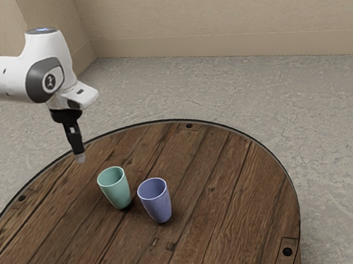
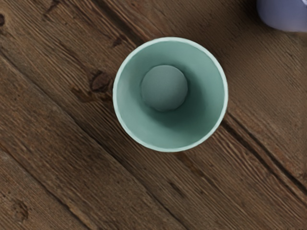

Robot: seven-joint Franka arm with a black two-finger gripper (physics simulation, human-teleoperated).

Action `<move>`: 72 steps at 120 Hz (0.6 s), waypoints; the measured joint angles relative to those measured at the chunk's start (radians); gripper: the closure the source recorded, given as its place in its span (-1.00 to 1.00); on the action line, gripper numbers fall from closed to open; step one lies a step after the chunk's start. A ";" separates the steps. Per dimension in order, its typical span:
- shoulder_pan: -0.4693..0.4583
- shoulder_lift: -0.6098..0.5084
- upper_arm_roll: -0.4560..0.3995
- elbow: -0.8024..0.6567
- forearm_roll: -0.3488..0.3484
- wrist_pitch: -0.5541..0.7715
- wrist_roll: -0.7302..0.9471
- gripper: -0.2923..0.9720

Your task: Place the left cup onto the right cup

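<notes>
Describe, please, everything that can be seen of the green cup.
The green cup is a plain, matte, pale teal tumbler without a handle, wider at its rim than at its round base. It is empty and stands upright, mouth up, on the round wooden table. The purple cup stands close beside it, toward the exterior view's right, not touching. The tool hangs apart, above.

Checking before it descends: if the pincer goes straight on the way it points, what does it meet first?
Most likely the green cup: the wrist view looks straight down into its open mouth. The pincer hangs above the table, though depth in the exterior view is unclear.
</notes>
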 joint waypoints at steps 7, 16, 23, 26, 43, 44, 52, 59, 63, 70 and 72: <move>-0.003 0.008 0.000 -0.013 0.000 0.009 0.003 -0.54; -0.010 0.017 0.000 -0.029 0.000 0.022 0.007 -0.54; -0.015 0.031 0.000 -0.032 0.001 0.035 0.010 -0.54; -0.017 0.038 0.000 -0.033 0.001 0.040 0.011 -0.54; -0.018 0.070 0.000 -0.030 0.007 0.072 0.021 -0.54; -0.018 0.072 0.000 -0.029 0.008 0.074 0.022 -0.54; -0.018 0.093 0.000 -0.021 0.010 0.085 0.032 -0.54; -0.018 0.113 0.000 -0.003 0.011 0.094 0.042 -0.54; -0.019 0.126 0.000 0.008 0.012 0.098 0.048 -0.54; -0.022 0.154 0.000 0.038 0.012 0.106 0.060 -0.54; -0.022 0.162 0.000 0.045 0.012 0.108 0.064 -0.54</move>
